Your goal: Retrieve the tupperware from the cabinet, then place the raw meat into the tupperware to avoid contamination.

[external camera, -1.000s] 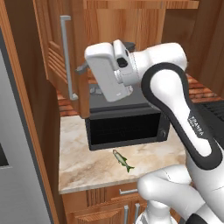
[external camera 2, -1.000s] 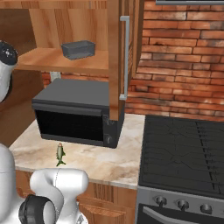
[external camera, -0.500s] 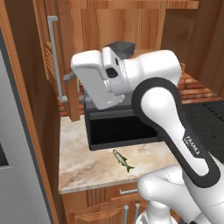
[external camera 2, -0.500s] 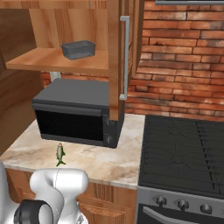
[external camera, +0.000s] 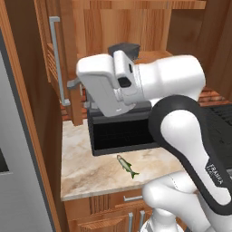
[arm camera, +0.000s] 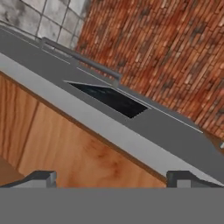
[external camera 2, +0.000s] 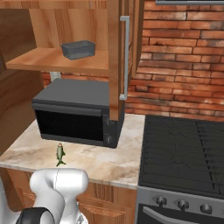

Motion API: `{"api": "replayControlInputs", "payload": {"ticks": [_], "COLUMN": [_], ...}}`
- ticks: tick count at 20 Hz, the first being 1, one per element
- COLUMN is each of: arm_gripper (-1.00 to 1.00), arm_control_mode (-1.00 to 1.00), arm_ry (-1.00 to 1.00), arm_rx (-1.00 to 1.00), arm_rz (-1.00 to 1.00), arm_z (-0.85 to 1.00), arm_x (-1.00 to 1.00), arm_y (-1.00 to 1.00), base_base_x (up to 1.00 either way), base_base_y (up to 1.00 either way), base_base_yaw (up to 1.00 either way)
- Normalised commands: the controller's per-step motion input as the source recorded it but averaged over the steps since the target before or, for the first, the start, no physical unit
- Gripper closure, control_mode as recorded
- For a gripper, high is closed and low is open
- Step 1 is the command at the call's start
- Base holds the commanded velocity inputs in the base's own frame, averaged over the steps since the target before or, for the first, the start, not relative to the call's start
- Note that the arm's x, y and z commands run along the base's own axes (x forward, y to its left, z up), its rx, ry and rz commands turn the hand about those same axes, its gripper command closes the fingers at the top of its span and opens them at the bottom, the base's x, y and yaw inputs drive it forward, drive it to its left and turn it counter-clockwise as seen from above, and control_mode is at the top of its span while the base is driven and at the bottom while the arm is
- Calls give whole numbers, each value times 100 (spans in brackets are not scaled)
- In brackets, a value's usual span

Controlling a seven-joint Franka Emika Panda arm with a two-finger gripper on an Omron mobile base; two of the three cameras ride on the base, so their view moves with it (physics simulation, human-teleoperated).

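On the cabinet point(external camera 2: 114, 57) shelf, seen from the right base view, sat the tupperware point(external camera 2: 78, 49): dark grey, see-through, upright, near the shelf's front edge, w/ both cabinet doors swung open. One door edge w/ its long silver bar handle point(external camera 2: 125, 57) hung beside the tub's right; in the left base view the other door's bar handle point(external camera: 56, 59) stood at upper left. The tub's rim peeked above my white arm point(external camera: 172, 86) in that left view.

Below the shelf, the black microwave point(external camera 2: 76, 113) sat on the marble counter point(external camera 2: 105, 159), its door shut. In front of the microwave, apart from it, the raw meat point(external camera 2: 60, 153), a small slender fish, lay flat on the counter; left base view showed the same fish point(external camera: 127, 166) just ahead of the microwave's lower edge, tail toward the counter front. To the right of the counter was the black stove top point(external camera 2: 183, 153), w/ red brick wall point(external camera 2: 179, 57) behind.

At hand view, my gripper point(arm camera: 111, 177) had its fingertips point(arm camera: 41, 178) spread wide, one at each lower corner, nothing between them. That view was rolled; it looked past wood panelling toward a grey surface w/ a dark opening, brick and some tile behind. Which surface that was, I couldn't tell.
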Motion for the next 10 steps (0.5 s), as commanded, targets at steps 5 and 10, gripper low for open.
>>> {"api": "replayControlInputs", "payload": {"ticks": [5,10], "arm_gripper": [-100,-100], "arm_control_mode": [-100,-100], "arm_ry": [-2,2], "arm_rx": [0,0], "arm_rz": [-8,-15], "arm_z": [10,1], "arm_x": [-28,-6], "arm_y": [-45,-63], "base_base_x": [0,0], "base_base_y": [0,0], "base_base_yaw": [0,0]}}
